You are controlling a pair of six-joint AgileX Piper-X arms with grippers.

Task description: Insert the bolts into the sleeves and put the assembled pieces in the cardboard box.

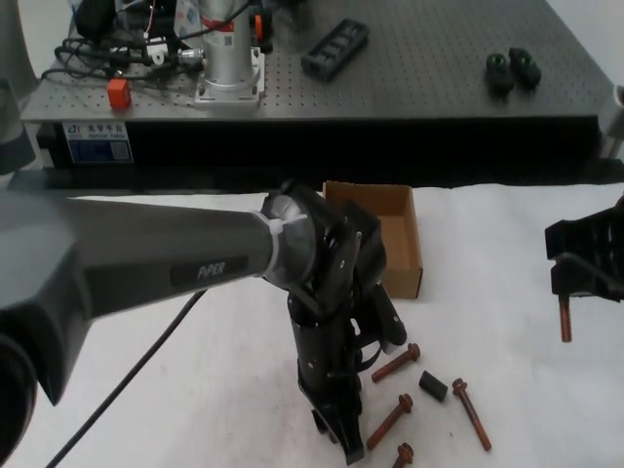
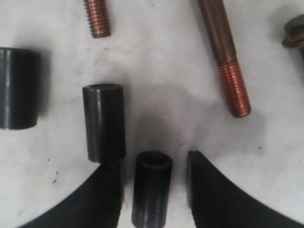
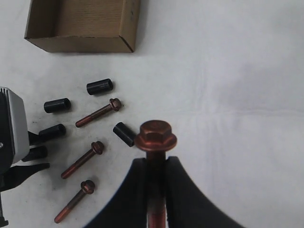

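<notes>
My left gripper point(image 2: 153, 160) stands open over the white cloth, its fingers on either side of a black sleeve point(image 2: 151, 194) with a gap on each side. A second sleeve point(image 2: 104, 122) lies just beyond one fingertip and a third point(image 2: 16, 88) off to the side. In the high view the left gripper point(image 1: 341, 444) points down beside several copper bolts point(image 1: 395, 364). My right gripper point(image 3: 155, 164) is shut on a copper bolt point(image 3: 155, 136), head outward; the bolt point(image 1: 565, 319) hangs below that gripper point(image 1: 577, 278) at the right edge. The cardboard box point(image 1: 402, 234) stands open behind.
Loose bolts point(image 3: 98, 112) and several sleeves point(image 3: 99, 87) lie scattered between the box point(image 3: 80, 23) and the left gripper point(image 3: 19, 161). One sleeve point(image 1: 433, 385) lies among the bolts. A metal bench with cables and black parts point(image 1: 334, 47) stands beyond the cloth.
</notes>
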